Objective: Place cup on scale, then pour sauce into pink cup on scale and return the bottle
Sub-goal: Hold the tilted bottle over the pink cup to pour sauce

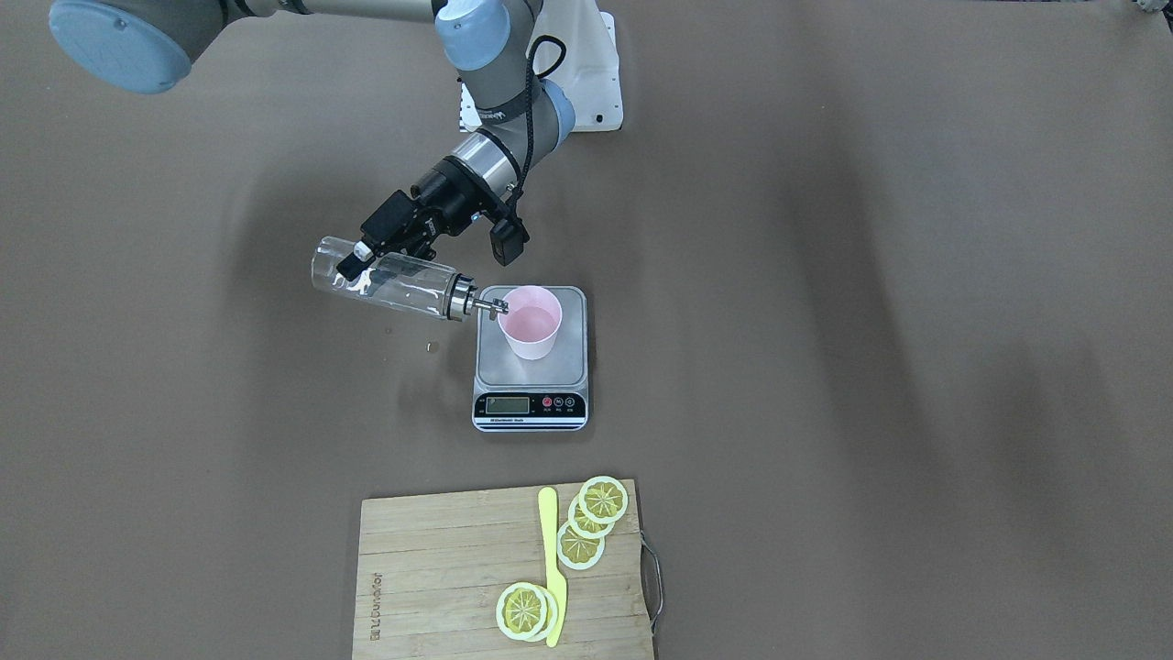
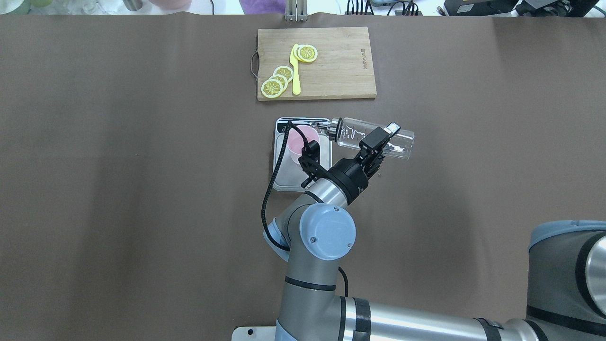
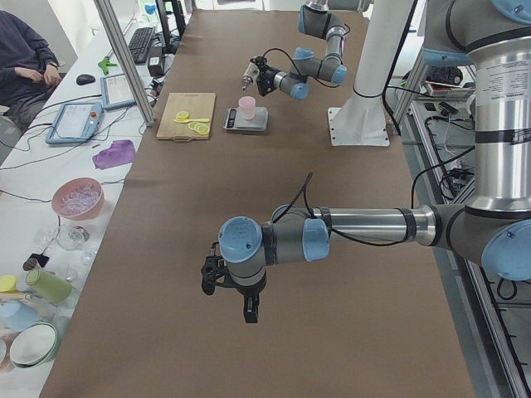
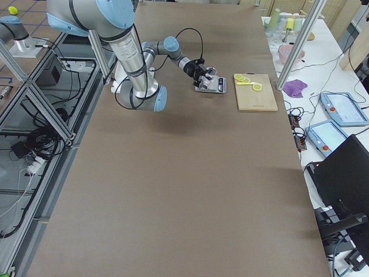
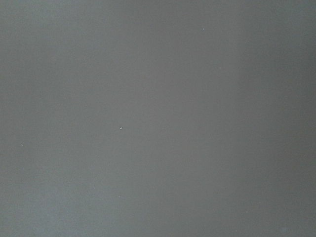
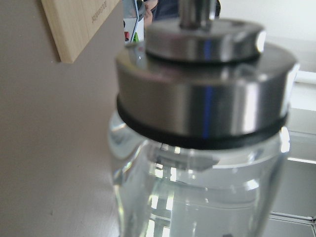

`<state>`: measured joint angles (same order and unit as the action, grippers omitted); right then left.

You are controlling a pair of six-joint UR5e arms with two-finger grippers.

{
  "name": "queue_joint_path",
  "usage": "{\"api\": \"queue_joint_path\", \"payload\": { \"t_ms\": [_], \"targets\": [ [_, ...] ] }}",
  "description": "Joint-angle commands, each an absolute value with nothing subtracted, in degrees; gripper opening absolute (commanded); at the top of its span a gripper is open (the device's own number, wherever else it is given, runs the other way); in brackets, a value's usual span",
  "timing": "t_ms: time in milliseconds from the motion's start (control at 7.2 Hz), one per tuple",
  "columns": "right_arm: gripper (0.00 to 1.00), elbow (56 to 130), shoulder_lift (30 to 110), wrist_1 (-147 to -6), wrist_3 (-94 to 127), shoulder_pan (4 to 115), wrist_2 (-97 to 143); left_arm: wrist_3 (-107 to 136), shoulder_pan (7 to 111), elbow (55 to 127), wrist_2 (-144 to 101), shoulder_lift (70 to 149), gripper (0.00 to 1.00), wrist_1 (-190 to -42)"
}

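Note:
The pale pink cup [image 1: 530,323] stands upright on the steel platform of the scale [image 1: 531,376]. My right gripper [image 1: 357,266] is shut on the clear glass bottle [image 1: 403,286] near its base. The bottle lies almost level, its metal cap and spout at the cup's rim. In the overhead view the gripper [image 2: 386,135] holds the bottle [image 2: 352,136] to the right of the cup [image 2: 298,142] and the scale [image 2: 284,179]. The right wrist view is filled by the bottle's cap [image 6: 202,94]. My left gripper [image 3: 247,313] hangs over bare table far from the scale; I cannot tell whether it is open.
A wooden cutting board [image 1: 440,568] with several lemon slices [image 1: 603,500] and a yellow knife [image 1: 550,550] lies beyond the scale on the operators' side. A few small specks [image 1: 431,346] lie on the brown table beside the scale.

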<state>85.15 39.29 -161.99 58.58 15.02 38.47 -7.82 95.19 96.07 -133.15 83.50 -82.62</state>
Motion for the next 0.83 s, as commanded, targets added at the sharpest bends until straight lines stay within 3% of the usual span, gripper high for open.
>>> {"api": "queue_joint_path", "payload": {
  "t_ms": [0, 694],
  "targets": [
    [0.00, 84.29, 38.94, -163.30, 59.15, 14.77, 38.76, -7.82, 95.19, 95.89, -133.15, 83.50, 0.98, -82.62],
    [0.00, 84.29, 37.44, -170.49, 59.33, 14.77, 38.76, -7.82, 95.19, 95.89, -133.15, 83.14, 0.98, -82.62]
  ]
}}
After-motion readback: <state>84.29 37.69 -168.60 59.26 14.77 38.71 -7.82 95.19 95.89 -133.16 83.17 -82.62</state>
